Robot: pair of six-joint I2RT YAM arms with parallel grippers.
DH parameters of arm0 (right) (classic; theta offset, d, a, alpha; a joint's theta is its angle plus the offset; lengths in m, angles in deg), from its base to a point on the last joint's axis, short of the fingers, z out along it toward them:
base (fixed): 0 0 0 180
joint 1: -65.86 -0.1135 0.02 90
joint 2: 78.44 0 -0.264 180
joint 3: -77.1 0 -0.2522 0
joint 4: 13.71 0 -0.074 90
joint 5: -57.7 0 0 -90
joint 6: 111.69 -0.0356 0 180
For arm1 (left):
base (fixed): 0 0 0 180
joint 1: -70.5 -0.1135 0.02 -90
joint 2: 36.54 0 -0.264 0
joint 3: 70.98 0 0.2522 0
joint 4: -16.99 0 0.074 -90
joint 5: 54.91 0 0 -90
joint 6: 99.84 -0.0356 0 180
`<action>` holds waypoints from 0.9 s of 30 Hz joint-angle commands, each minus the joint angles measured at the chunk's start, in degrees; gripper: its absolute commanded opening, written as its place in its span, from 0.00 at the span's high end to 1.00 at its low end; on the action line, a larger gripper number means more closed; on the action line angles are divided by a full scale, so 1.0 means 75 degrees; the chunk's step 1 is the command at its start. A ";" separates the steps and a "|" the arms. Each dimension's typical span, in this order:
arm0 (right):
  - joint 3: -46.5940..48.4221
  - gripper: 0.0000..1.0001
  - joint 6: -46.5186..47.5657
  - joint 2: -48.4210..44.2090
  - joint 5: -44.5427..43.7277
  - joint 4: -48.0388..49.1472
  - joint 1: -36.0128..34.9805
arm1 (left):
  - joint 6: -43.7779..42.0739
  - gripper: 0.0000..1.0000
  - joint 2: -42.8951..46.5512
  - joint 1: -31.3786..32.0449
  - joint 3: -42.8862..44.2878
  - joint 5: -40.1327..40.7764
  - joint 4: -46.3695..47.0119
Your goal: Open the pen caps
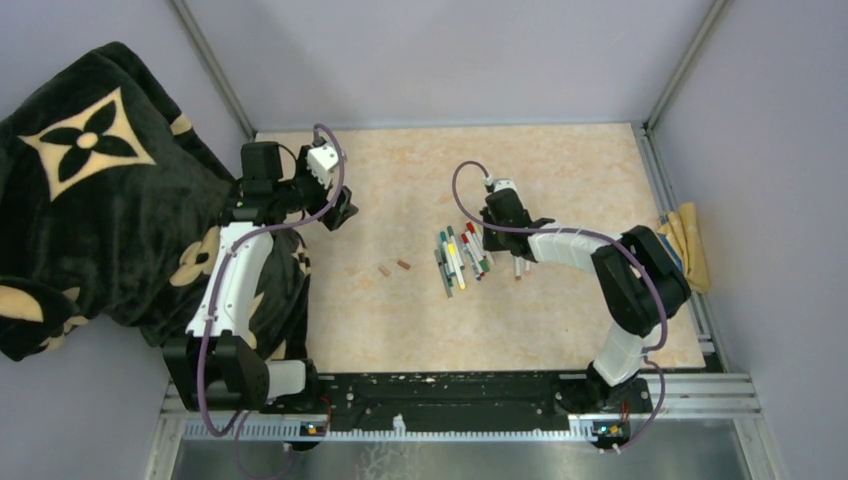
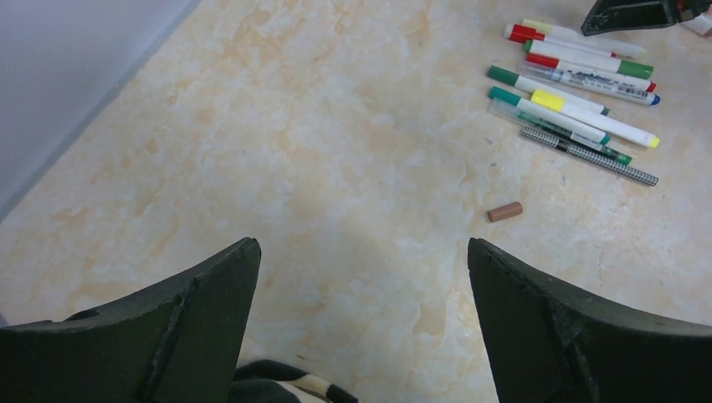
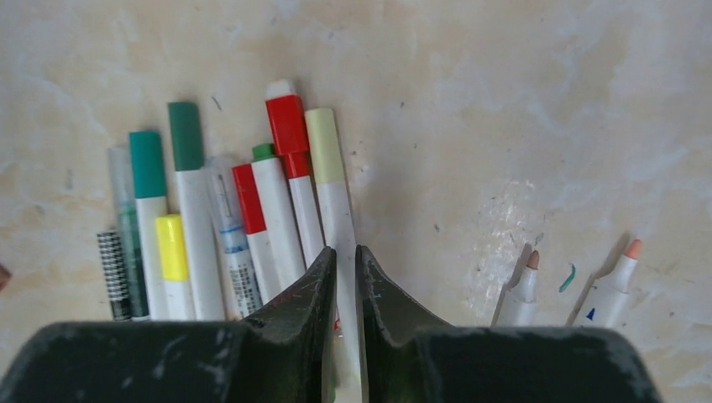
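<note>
The black left gripper (image 2: pixel 361 248) hung over the beige stone-look worktop (image 1: pixel 560 160) with its jaws spread wide, maybe ready to help pull. Two small brown plastic caps (image 1: pixel 404 265) lay loose nearby. The bunch of capped white pens (image 1: pixel 460 258) lay in the middle. The black right gripper (image 3: pixel 346 252) had its jaws almost pressed together over the pale-yellow-capped pen (image 3: pixel 332 185). I could not tell if they pinched it. Two open pens (image 3: pixel 520 290) lay further right.

White pens (image 3: pixel 195 235) with red, green, yellow caps (image 3: pixel 288 124); brown cap (image 2: pixel 505 211); beige marbled table (image 1: pixel 400 170); black blanket (image 1: pixel 60 230), cream flower motifs
</note>
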 commanded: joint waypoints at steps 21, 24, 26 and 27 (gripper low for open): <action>-0.0217 0.79 0.0271 0.0528 -0.0863 -0.0052 -0.0579 | -0.0144 0.01 -0.0426 0.0019 -0.0144 -0.0762 -0.0579; -0.0337 0.85 0.0192 0.0394 -0.0980 0.0023 -0.0580 | -0.0144 0.01 -0.0515 0.0014 -0.0019 -0.0819 -0.0646; -0.0325 0.93 0.0241 0.0243 -0.1016 0.0032 -0.0584 | -0.0116 0.01 -0.0546 0.0010 0.0007 -0.0881 -0.0649; -0.0293 0.97 0.0297 0.0129 -0.1020 0.0015 -0.0577 | -0.0101 0.01 -0.0570 0.0010 0.0010 -0.0945 -0.0648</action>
